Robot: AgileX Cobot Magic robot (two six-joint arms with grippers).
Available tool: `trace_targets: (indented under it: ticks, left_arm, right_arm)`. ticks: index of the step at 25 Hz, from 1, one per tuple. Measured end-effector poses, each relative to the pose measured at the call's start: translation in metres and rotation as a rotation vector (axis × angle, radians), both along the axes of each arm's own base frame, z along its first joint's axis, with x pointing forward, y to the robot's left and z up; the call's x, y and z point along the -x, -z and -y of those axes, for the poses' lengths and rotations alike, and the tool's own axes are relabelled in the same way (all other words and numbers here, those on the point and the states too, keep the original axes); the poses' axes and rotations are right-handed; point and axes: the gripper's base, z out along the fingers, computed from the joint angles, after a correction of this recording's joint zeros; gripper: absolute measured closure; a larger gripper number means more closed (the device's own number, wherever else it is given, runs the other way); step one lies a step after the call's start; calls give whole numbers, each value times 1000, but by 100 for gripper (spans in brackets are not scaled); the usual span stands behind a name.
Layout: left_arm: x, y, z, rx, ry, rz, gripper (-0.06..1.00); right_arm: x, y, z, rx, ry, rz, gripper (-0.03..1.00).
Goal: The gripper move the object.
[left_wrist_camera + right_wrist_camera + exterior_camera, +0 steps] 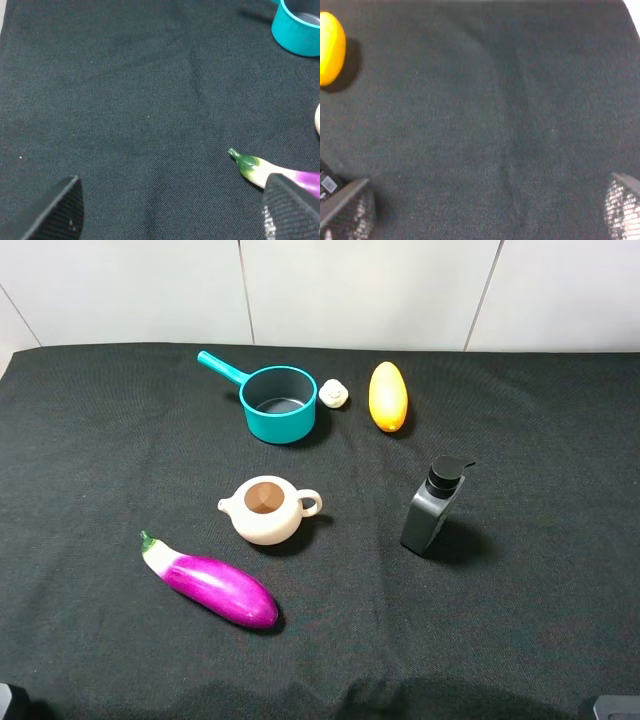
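Glossy purple eggplant on matt woven black cloth

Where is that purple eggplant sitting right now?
In the high view the eggplant lies on the black cloth at front left, just in front of the beige teapot, with its green stem pointing back-left.

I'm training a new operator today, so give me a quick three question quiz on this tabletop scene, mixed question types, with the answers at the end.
1. True or false: the left gripper is shut on the eggplant.
2. Multiple choice: what lies right beside the teal pot, between it and the yellow fruit? A) a small white object B) the teapot C) the pump bottle
3. Fill in: the teapot has no lid on, and its handle points toward the ____.

Key: 1 false, both grippers are open and holding nothing; 2 A, the small white object; 3 pump bottle.
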Motion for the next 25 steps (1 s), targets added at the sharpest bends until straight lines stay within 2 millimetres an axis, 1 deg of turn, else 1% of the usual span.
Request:
trace_targets:
  ticks: [6,8,12,25]
  left_arm:
    - [0,0,0,0,0,0,18]
    - [0,0,0,0,0,0,18]
    - [0,0,0,0,0,0,18]
    - [0,0,0,0,0,0,18]
  right_arm:
    - [26,3,-1,14,-13,152,27]
    - [30,5,-2,21,-27,166,27]
    - [31,6,-4,30,-64,166,27]
    - [31,6,-5,29,-66,166,27]
